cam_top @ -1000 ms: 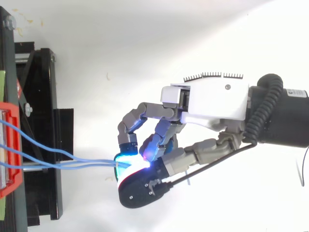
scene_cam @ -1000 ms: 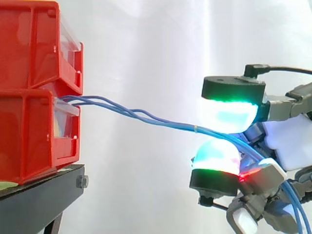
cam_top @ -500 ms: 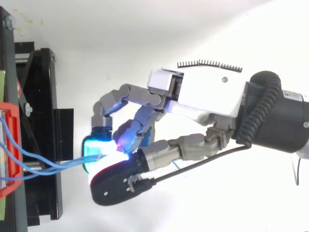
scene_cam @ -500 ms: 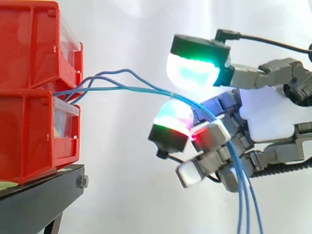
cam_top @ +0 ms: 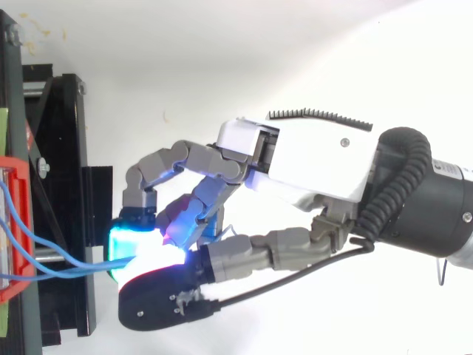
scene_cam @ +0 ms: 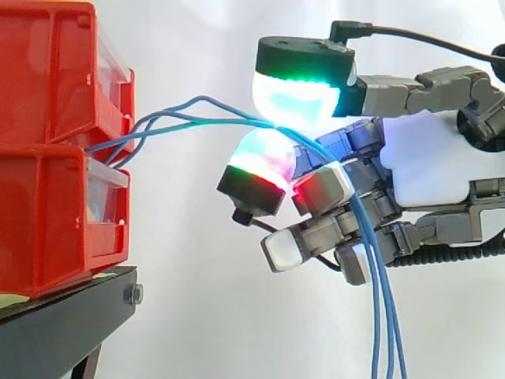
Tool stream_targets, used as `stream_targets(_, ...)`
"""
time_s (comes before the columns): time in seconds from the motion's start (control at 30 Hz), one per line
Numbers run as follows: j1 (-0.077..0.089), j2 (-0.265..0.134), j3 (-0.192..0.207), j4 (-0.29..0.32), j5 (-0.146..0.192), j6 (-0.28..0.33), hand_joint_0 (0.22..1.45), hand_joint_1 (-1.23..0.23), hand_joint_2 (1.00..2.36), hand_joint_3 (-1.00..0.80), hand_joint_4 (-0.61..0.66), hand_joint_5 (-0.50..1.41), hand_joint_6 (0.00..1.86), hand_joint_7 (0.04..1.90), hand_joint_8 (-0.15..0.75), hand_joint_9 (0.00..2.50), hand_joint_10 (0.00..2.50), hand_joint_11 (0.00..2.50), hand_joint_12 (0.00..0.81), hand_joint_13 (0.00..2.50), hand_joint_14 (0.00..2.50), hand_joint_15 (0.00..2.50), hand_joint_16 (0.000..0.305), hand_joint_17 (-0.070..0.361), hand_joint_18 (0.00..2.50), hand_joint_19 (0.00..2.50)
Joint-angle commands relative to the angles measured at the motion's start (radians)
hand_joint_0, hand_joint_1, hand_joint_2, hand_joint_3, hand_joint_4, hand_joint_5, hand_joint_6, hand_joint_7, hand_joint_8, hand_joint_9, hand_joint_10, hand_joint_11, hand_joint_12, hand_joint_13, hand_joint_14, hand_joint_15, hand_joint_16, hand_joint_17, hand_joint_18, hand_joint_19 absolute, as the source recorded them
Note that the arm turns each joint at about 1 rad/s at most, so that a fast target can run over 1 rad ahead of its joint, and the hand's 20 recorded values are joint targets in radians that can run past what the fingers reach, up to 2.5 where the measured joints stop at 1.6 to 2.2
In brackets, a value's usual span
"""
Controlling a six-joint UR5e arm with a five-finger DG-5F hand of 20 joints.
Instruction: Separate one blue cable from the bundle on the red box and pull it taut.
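— Red plastic bins, stacked two high (scene_cam: 55,158): where did the thin blue cables (scene_cam: 246,118) leave them?

— From the slot between the upper bin and the lower one, on the side facing the robot's hand (scene_cam: 434,158). They ran away from the bins roughly level but bowed upward, so they were slack, not taut.

— And the hand, relative to the bins?

— Near their open front, about level with that slot and well above the black metal stand (scene_cam: 63,316) under the bins. Its glowing fingertips (scene_cam: 296,91) pointed toward the bins. One pad sat above the cables and another below, closed together on them. I judged that several strands passed through that pinch, not one alone. Beyond it they dropped over the other curled fingers and hung down on the side away from the bins.

— So the long axis?

— It ran from the bins to the hand, along the line on which the arm came in. Pulling taut would probably have meant drawing straight away from the bins along that axis. By my reading, a single strand had not yet been parted from the rest.
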Motion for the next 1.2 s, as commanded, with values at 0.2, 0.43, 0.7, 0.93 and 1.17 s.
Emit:
stream_targets(0.2,0.003,0.001,0.0,-0.055,-0.004,0.075,0.63,-0.77,1.02,-0.12,0.11,-0.19,0.87,1.0,0.368,1.03,0.02,1.08,0.409,0.96,0.02,0.6,0.051,0.115,1.06,0.75)
stream_targets(0.43,0.004,0.002,0.0,-0.143,-0.011,0.164,0.72,-0.88,1.03,-0.06,-0.02,-0.2,0.9,0.96,0.346,1.05,0.02,1.09,0.388,0.97,0.02,0.61,0.048,0.108,1.06,0.73)
stream_targets(0.7,0.004,0.002,0.0,-0.176,-0.037,0.191,0.73,-0.9,1.02,-0.13,0.0,-0.19,0.89,0.92,0.343,1.06,0.02,1.1,0.386,0.97,0.02,0.6,0.047,0.106,1.06,0.73)
stream_targets(0.93,0.004,0.002,0.002,-0.176,-0.038,0.21,0.81,-0.93,1.02,-0.24,0.01,-0.2,0.89,1.04,0.337,1.05,0.02,1.09,0.373,0.96,0.02,0.61,0.045,0.101,1.01,0.73)
stream_targets(1.17,0.003,0.002,0.005,-0.176,-0.04,0.226,0.84,-0.95,1.01,-0.38,0.01,-0.19,0.89,1.0,0.327,1.02,0.02,1.1,0.368,0.94,0.02,0.61,0.044,0.1,0.99,0.72)
